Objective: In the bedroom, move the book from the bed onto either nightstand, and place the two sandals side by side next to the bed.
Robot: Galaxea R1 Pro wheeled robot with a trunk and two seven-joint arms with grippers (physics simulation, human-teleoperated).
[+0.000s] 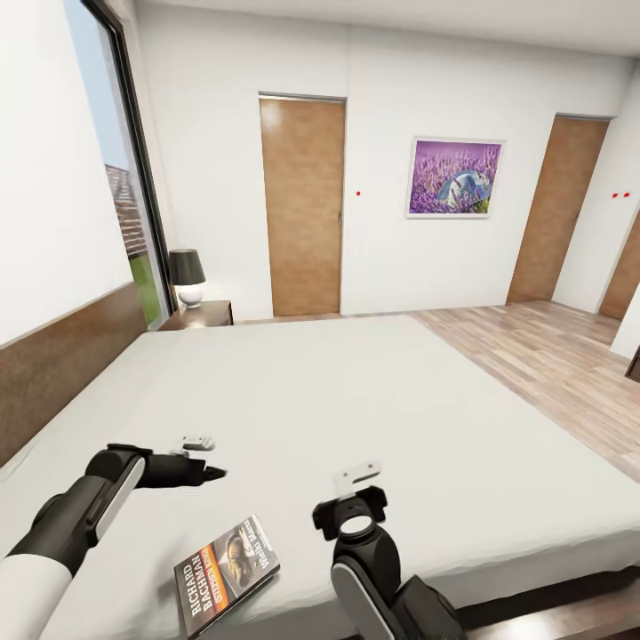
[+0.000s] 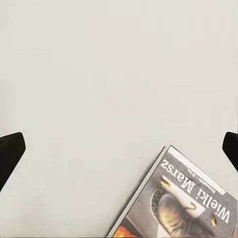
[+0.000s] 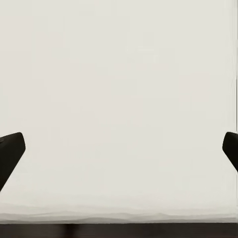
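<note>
Head view: book (image 1: 225,573) lies flat near the bed's (image 1: 373,418) front edge, between both arms; left gripper (image 1: 206,474) hovers just beyond it. Left wrist view: fingers (image 2: 11,151) spread, empty; pull back over the cover. Right wrist view: fingers (image 3: 11,151) released above bare mattress.

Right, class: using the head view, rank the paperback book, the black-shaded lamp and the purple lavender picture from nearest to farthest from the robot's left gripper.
1. Dark paperback book, on the bed beside the left gripper.
2. Black-shaded lamp, far nightstand.
3. Purple lavender picture, back wall.
</note>
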